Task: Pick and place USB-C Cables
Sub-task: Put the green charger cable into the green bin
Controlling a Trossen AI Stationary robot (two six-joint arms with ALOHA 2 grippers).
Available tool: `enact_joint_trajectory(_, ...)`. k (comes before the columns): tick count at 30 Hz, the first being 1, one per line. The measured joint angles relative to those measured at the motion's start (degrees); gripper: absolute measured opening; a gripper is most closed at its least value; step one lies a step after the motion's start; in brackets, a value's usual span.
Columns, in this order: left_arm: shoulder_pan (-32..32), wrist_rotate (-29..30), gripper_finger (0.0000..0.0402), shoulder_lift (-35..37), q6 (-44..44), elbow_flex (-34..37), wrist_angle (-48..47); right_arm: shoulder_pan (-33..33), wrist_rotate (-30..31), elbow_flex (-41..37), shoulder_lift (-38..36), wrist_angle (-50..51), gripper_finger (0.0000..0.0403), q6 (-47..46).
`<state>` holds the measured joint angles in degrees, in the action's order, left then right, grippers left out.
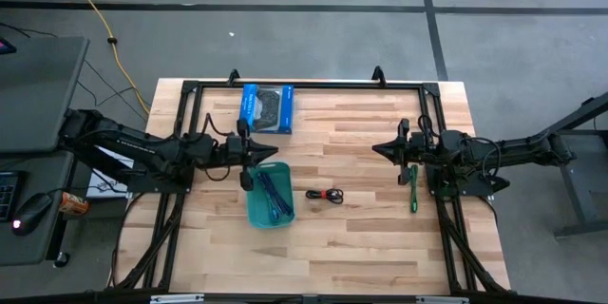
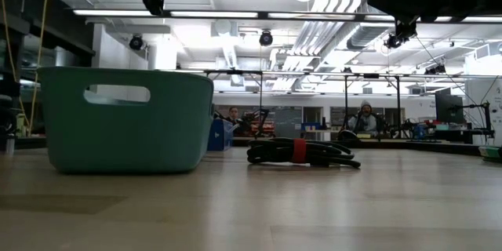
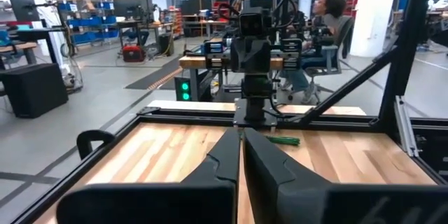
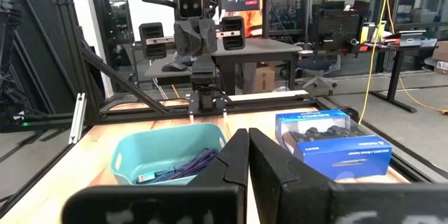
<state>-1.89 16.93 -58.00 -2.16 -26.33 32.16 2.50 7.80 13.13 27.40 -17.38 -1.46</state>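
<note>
The wooden table (image 1: 361,237) carries a teal bin (image 1: 256,211), blue box (image 1: 267,108), black cable (image 1: 326,195) and green cable (image 1: 413,193).

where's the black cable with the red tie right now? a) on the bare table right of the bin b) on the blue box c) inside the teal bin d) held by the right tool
a: the black cable lies on the wood beside the teal bin, untouched.

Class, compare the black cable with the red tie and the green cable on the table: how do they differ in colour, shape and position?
The black cable is dark with a red tie; the green cable is plain green. The black one is coiled in a short bundle; the green one lies in a long, narrow strip. The black one sits mid-table beside the teal bin; the green one lies under the right arm. Both lie outside the bin.
</note>
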Motion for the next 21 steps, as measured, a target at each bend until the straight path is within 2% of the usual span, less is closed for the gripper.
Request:
enact_joint_trajectory(7, 0.00, -0.01, 0.0000, 0.04, -0.39, 0.00, 0.20, 0.01, 0.01, 0.00, 0.02, 0.01, 0.0000, -0.25)
enact_joint_trajectory(14, 0.00, -0.01, 0.0000, 0.04, -0.41, 0.00, 0.20, 0.02, 0.01, 0.00, 0.02, 0.62, 0.0009, -5.25)
enact_joint_trajectory(17, 0.00, -0.01, 0.0000, 0.04, -0.41, 0.00, 0.22, 0.02, 1.22, 0.00, 0.02, 0.43, 0.0035, -7.68)
enact_joint_trajectory(21, 0.00, -0.01, 0.0000, 0.04, -0.41, 0.00, 0.22, 0.00, 3.49, 0.00, 0.02, 0.42, 0.0099, -9.02)
